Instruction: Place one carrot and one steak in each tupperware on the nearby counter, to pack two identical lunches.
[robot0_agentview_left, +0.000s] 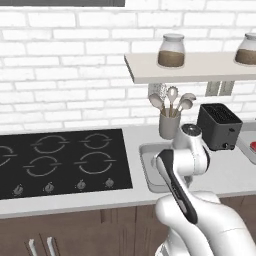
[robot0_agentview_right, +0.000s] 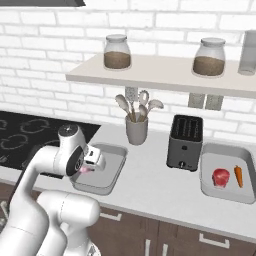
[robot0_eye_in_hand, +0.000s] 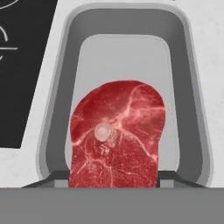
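Observation:
My gripper (robot0_agentview_right: 91, 163) is shut on a red marbled steak (robot0_eye_in_hand: 118, 127) and holds it just above the left tupperware (robot0_agentview_right: 114, 161), a shallow grey tray on the counter (robot0_agentview_right: 155, 190) beside the stovetop. In the hand view the steak hangs over the near half of this tupperware (robot0_eye_in_hand: 127, 52), whose far half is bare. My fingertips (robot0_eye_in_hand: 50, 180) show at the steak's sides. A second tupperware (robot0_agentview_right: 210, 186) lies to the right of the toaster and holds another steak (robot0_agentview_right: 220, 177) and a carrot (robot0_agentview_right: 238, 176). My arm hides much of the left tupperware (robot0_agentview_left: 146, 162) in the left base view.
A black stovetop (robot0_agentview_left: 60, 160) lies left of the tray. A grey utensil holder (robot0_agentview_right: 136, 131) and a black toaster (robot0_agentview_right: 185, 142) stand at the back of the counter. Above them, a beige wall shelf (robot0_agentview_right: 165, 75) carries jars.

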